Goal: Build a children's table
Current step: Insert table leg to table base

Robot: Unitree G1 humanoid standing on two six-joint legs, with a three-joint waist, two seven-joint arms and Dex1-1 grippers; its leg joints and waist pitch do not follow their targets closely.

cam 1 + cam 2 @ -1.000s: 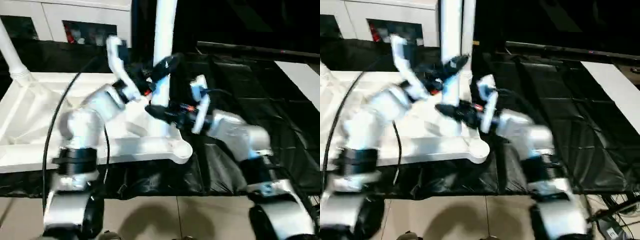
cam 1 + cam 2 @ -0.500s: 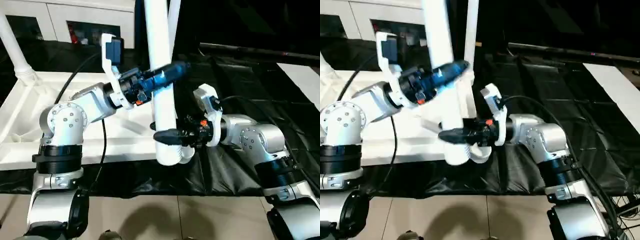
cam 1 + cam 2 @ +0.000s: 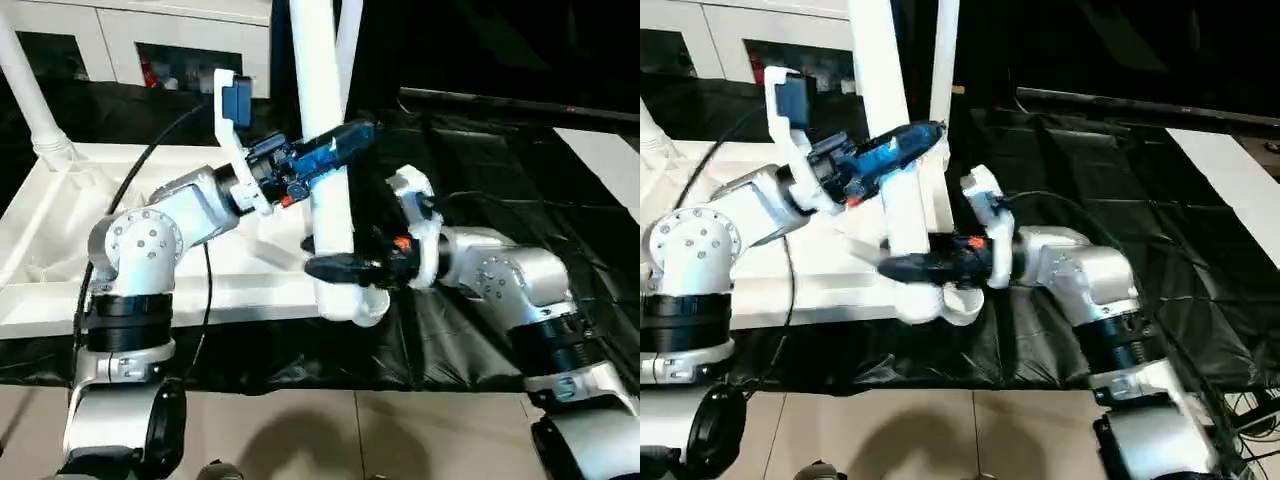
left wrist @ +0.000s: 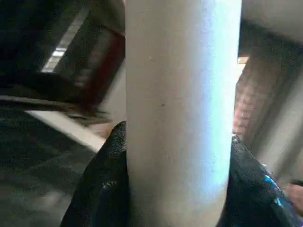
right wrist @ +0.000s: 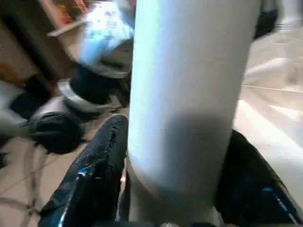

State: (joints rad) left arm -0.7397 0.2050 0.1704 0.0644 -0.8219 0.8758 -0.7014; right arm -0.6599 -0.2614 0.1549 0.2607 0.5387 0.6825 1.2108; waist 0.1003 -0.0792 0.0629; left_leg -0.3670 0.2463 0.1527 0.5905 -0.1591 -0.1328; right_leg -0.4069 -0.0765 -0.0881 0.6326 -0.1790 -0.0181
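Left gripper (image 3: 335,150) clamps upright white leg (image 3: 322,120) mid-shaft; right gripper (image 3: 340,266) grips same leg near its flared base at tabletop (image 3: 60,200) corner socket.

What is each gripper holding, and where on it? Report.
Both hold the same upright white leg: the left gripper clamps its mid shaft, the right gripper clamps it lower, just above the end at the tabletop's corner socket.
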